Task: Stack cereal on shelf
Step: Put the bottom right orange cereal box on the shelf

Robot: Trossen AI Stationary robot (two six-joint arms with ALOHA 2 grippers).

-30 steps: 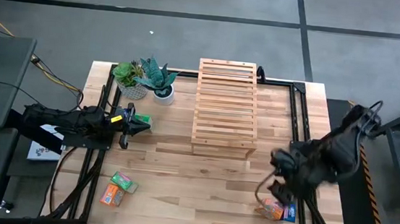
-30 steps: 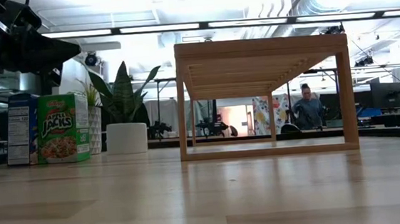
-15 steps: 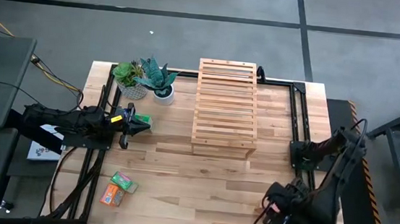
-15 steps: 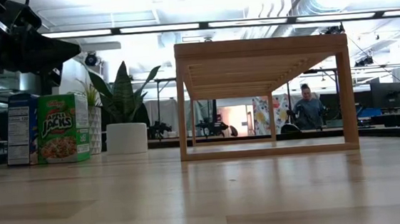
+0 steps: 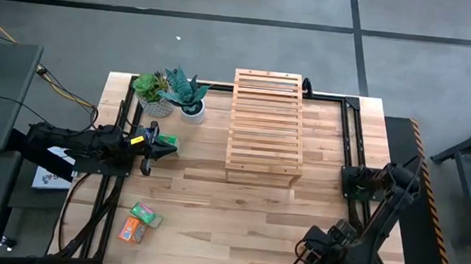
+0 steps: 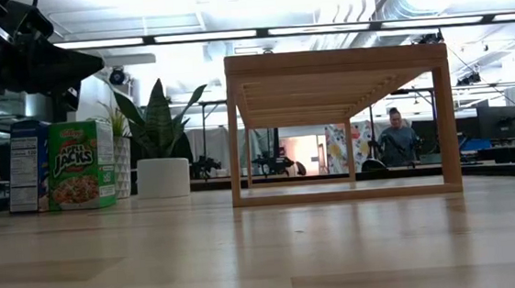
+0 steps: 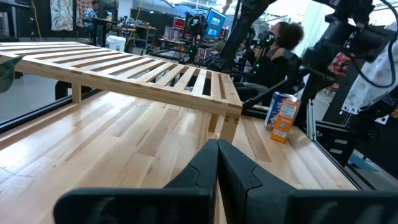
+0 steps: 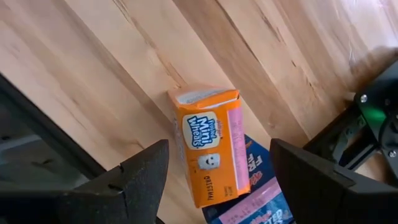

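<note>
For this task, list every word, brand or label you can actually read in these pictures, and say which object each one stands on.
"Mini Wheats" and "ORIGINAL": orange cereal box, between the open right gripper fingers.
"JACKS": green cereal box, in the low view.
Blue box beside the orange one: print not readable.
Blue box beside the green one: side-panel print too small.

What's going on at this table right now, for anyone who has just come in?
A two-armed robot is meant to stack cereal boxes on the wooden shelf, which holds none yet. The right gripper hangs over an orange box standing beside a blue box at the table's near right edge, fingers open on either side, not yet gripping. The left gripper waits shut by the potted plants. Two more boxes lie near the front left.
</note>
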